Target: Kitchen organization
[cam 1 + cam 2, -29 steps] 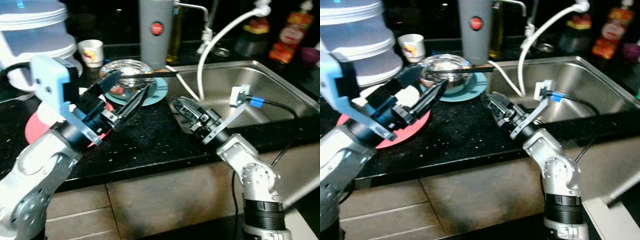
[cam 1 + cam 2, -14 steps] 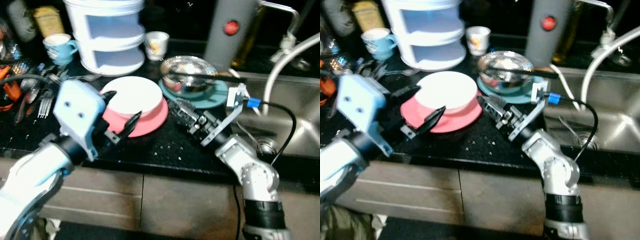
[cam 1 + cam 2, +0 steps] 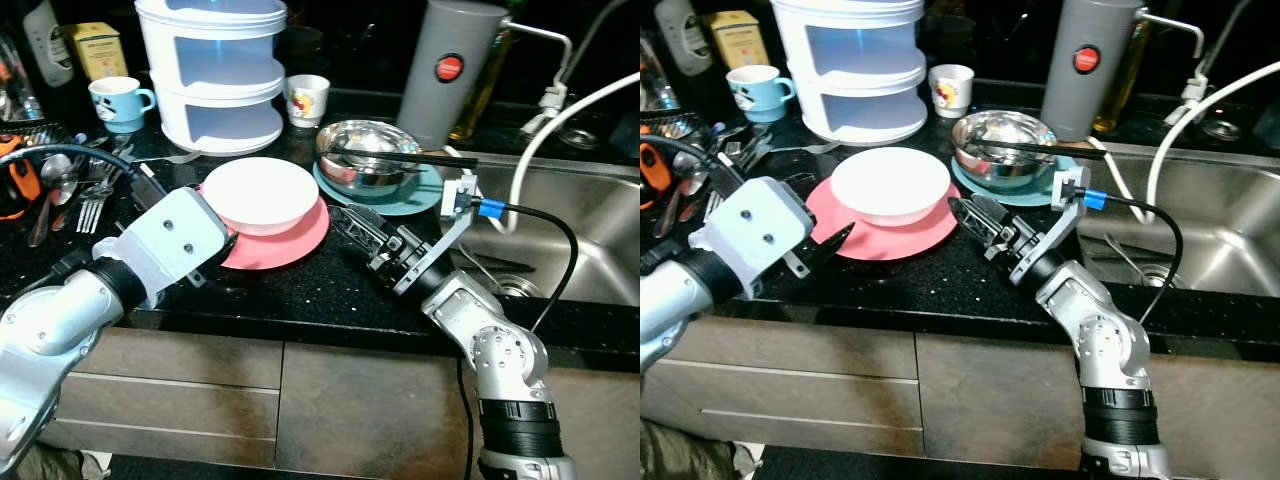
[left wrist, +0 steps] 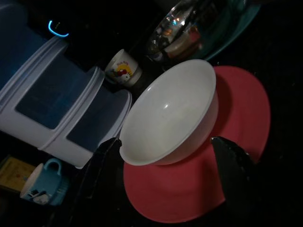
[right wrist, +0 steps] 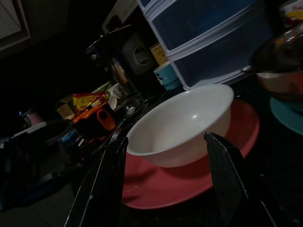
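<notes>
A white bowl (image 3: 260, 193) sits on a pink plate (image 3: 295, 243) on the black counter. My left gripper (image 3: 830, 225) hovers at the plate's front left edge, open, its fingers largely hidden behind the pale blue wrist housing. In the left wrist view its fingers (image 4: 106, 158) stand wide apart, aimed at the bowl (image 4: 170, 113). My right gripper (image 3: 352, 222) hangs open just right of the plate, pointing at the bowl (image 5: 184, 123). Neither gripper touches anything. Behind, a steel bowl (image 3: 368, 165) with black chopsticks rests on a teal plate (image 3: 425, 190).
A white stacked container (image 3: 215, 75), a blue mug (image 3: 118, 100) and a small cup (image 3: 307, 98) stand at the back. A grey flask (image 3: 445, 70) is behind the steel bowl. Cutlery (image 3: 90, 195) lies at the left. The sink (image 3: 585, 235) and a white hose are at the right.
The view has swung left from the sink to the counter. My left gripper has dropped lower, toward the counter's front edge by the pink plate. The right gripper keeps its pose.
</notes>
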Controlling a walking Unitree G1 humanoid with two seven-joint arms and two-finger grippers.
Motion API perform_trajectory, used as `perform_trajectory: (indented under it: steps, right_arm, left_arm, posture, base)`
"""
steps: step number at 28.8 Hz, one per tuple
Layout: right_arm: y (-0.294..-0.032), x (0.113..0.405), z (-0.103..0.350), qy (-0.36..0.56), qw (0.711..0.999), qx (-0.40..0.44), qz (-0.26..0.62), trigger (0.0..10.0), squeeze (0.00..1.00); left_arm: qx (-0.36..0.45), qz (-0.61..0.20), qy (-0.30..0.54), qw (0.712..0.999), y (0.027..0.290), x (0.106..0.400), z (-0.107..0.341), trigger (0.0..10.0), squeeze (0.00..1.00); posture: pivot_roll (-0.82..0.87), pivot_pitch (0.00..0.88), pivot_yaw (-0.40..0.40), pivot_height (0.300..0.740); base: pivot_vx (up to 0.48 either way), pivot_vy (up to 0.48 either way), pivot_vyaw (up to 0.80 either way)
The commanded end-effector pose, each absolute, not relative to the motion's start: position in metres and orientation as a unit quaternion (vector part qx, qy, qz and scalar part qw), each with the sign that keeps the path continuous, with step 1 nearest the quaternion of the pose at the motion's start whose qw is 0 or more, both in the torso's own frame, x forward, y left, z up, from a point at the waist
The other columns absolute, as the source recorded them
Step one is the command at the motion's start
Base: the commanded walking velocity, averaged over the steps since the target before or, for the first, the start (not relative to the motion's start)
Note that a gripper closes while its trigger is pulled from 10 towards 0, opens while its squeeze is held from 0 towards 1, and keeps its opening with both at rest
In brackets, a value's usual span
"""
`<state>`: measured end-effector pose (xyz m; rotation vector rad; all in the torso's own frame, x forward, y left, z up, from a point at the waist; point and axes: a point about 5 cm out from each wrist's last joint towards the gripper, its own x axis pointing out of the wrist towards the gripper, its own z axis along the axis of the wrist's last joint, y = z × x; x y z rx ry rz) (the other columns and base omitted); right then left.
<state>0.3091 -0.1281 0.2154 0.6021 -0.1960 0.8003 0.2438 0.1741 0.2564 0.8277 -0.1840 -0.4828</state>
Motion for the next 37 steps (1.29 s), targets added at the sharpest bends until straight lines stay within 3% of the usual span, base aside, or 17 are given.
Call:
perform_trajectory:
  steps: [1, 13, 22, 23, 24, 37]
  right_arm:
    - [-0.133, 0.307, 0.218, -0.101, 0.875, 0.287, 0.378, 10.0, 0.0]
    - [-0.129, 0.301, 0.227, -0.116, 0.872, 0.28, 0.386, 10.0, 0.0]
    - [-0.13, 0.296, 0.234, -0.127, 0.878, 0.265, 0.379, 10.0, 0.0]
    - [-0.131, 0.296, 0.235, -0.129, 0.879, 0.262, 0.378, 10.0, 0.0]
    - [-0.132, 0.296, 0.236, -0.13, 0.879, 0.261, 0.376, 10.0, 0.0]
    - [-0.134, 0.296, 0.243, -0.14, 0.882, 0.257, 0.368, 10.0, 0.0]
  left_arm:
    - [0.445, -0.251, -0.063, 0.857, 0.18, 0.248, 0.245, 10.0, 0.0]
    - [0.526, -0.262, -0.064, 0.807, 0.198, 0.279, 0.242, 10.0, 0.0]
    - [0.508, -0.323, -0.042, 0.797, 0.198, 0.293, 0.222, 10.0, 0.0]
    - [0.502, -0.337, -0.029, 0.796, 0.199, 0.294, 0.216, 2.7, 0.0]
    - [0.496, -0.346, -0.021, 0.796, 0.2, 0.294, 0.214, 0.0, 0.0]
    - [0.494, -0.356, -0.009, 0.793, 0.208, 0.303, 0.215, 0.0, 0.0]
  posture:
    - [0.13, 0.0, -0.033, 0.74]
    - [0.12, 0.0, -0.003, 0.74]
    - [0.09, 0.0, 0.02, 0.74]
    - [0.08, 0.0, 0.021, 0.74]
    - [0.08, 0.0, 0.021, 0.74]
    - [0.08, 0.0, 0.019, 0.74]
  base:
    - [0.0, 0.0, 0.0]
    - [0.0, 0.0, 0.0]
    - [0.0, 0.0, 0.0]
    - [0.0, 0.0, 0.0]
    - [0.0, 0.0, 0.0]
    - [0.0, 0.0, 0.0]
